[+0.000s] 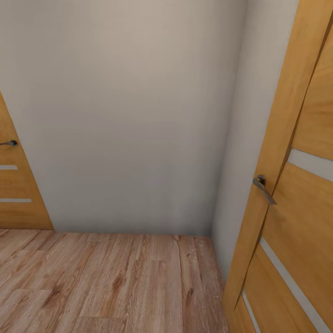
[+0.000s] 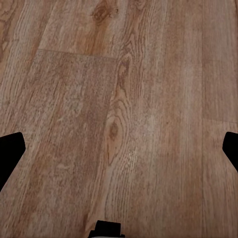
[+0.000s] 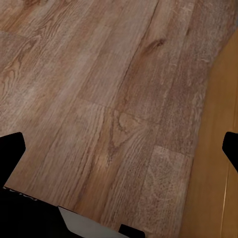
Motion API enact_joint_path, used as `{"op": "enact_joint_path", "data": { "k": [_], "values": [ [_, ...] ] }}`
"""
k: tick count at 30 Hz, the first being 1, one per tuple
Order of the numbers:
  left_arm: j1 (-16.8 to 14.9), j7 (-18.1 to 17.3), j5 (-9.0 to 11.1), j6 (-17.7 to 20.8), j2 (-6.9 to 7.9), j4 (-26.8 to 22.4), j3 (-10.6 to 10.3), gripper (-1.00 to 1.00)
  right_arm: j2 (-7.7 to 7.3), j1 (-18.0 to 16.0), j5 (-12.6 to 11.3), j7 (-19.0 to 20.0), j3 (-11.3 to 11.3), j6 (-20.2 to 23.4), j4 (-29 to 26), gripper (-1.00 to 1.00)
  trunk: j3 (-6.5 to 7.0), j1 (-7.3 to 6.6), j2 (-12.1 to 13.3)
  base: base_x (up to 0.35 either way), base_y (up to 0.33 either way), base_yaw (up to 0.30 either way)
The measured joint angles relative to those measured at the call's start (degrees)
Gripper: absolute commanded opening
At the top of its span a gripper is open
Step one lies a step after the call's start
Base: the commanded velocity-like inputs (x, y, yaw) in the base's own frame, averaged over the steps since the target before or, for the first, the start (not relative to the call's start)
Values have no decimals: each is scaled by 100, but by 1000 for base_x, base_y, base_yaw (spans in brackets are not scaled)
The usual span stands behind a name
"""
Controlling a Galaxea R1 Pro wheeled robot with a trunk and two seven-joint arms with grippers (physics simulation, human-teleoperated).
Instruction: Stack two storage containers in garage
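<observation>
Where planks (image 1: 115,277) end, doors (image 1: 296,185) stand.

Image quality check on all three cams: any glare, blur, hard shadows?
Head view: soft, even light, no glare, only a faint gradient on the wall; door handle crisp. Left wrist view: floor grain slightly soft, no shadows. Right wrist view: similar softness, door edge clean; both jaws open, fingers black silhouettes at the frame edges.

Faces a corner of plain beige wall (image 1: 125,115) above light wood-plank flooring (image 1: 106,282). Shows an orange-brown wooden door (image 1: 300,222) with a grey lever handle (image 1: 263,187) at right, and another such door (image 1: 16,185) at far left.
</observation>
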Motion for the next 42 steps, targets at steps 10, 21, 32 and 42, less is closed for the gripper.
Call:
{"op": "enact_joint_path", "data": {
  "k": [10, 21, 32, 42],
  "values": [
    [0, 0, 0, 0, -4, 0, 1, 100, 0, 0, 0, 0, 1, -2, 0, 100, 0, 0, 0, 0, 1, 0],
    [0, 0, 0, 0, 1, 0, -1, 100, 1, 0, 150, 1, 9, 6, 3, 100, 0, -2, 0, 93, 0, 0],
    [0, 1, 0, 0, -4, 0, -1, 100, -2, 0, 373, 0, -2, -1, 0, 100, 0, 0, 0, 31, 0, 0],
    [0, 2, -1, 0, -4, 0, -4, 100, 0, 0, 376, -7, -9, -2, 0, 100, 0, -3, 0, 82, 0, 0]
  ]
}}
